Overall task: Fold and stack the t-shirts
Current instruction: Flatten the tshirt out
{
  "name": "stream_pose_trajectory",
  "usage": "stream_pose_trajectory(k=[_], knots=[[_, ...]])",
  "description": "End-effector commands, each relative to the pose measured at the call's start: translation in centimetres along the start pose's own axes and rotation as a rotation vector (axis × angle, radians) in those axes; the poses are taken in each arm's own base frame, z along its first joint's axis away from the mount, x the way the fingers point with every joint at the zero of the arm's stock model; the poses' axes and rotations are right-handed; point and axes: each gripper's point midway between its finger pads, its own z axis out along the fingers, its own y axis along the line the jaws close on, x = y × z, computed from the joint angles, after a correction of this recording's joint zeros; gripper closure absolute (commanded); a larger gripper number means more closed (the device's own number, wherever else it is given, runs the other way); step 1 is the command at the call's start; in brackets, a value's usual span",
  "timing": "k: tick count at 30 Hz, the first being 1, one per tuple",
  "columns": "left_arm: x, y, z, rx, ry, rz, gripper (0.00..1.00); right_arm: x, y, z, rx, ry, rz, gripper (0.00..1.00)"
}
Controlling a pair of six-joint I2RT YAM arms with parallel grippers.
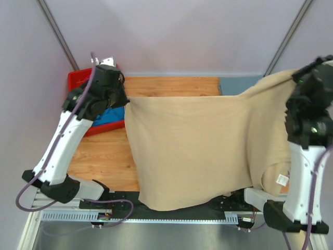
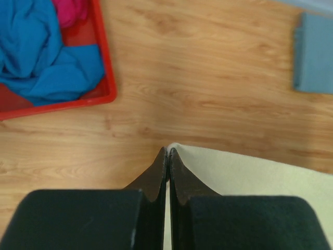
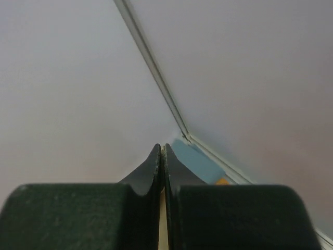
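Two closed grips hold one garment. The left gripper has its fingers pressed together on a corner of the beige t-shirt over the wooden table. The right gripper, jaws just as tight with a sliver of beige cloth between them, holds the opposite side raised at the right. The shirt hangs spread between the two, with its lower edge draped over the near table edge. To its left, the red bin holds the bright blue t-shirt and the magenta t-shirt. A folded grey-blue t-shirt lies flat on the table, well apart from the bin.
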Motion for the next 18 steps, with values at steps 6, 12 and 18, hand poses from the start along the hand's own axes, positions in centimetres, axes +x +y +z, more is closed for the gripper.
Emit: stream_pose_trajectory(k=[6,12,18], knots=[[0.0,2.5,13.9,-0.115,-0.033,0.026,1.00,20.3,1.6,6.5,-0.148,0.310,-0.237,1.00],[2.2,2.3,21.6,-0.094,0.041,0.109,1.00,30.3,3.4,8.1,-0.305,0.494,-0.262,1.00],[2.7,2.6,25.6,-0.094,0.083,0.131,1.00,35.1,4.2,9.5,-0.345,0.584,-0.277,1.00]])
